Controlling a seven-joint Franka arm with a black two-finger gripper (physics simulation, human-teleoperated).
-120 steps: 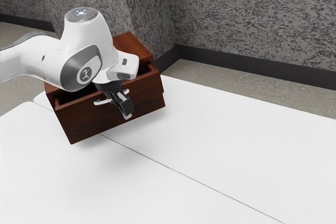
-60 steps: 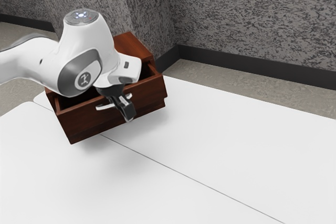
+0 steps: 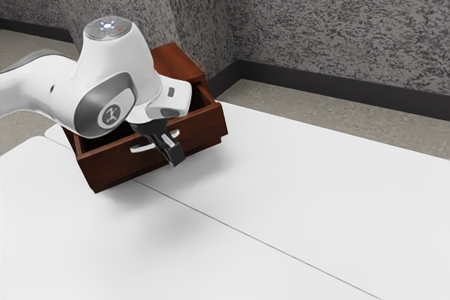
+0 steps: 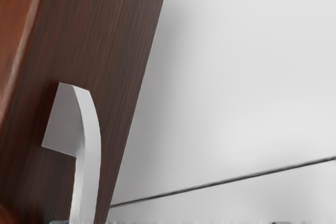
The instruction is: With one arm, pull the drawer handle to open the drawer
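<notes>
Gripper open wide, one finger hooked behind white handle, the other clear of it; handle sits mid-front of drawer; drawer partly out of brown cabinet, open gap showing behind front panel; cabinet near far corner of white table; judgement: handle hooked, pull partway, further travel probably left; full extent unclear.

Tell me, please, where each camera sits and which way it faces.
Exterior view: stands beside the table, looking down across it at the wooden drawer; the white arm and black gripper show.
Wrist view: rides on the hand, very close to the drawer, looking along its front toward the table.
Shared: the white handle, the drawer's front, and the table's dark seam.
</notes>
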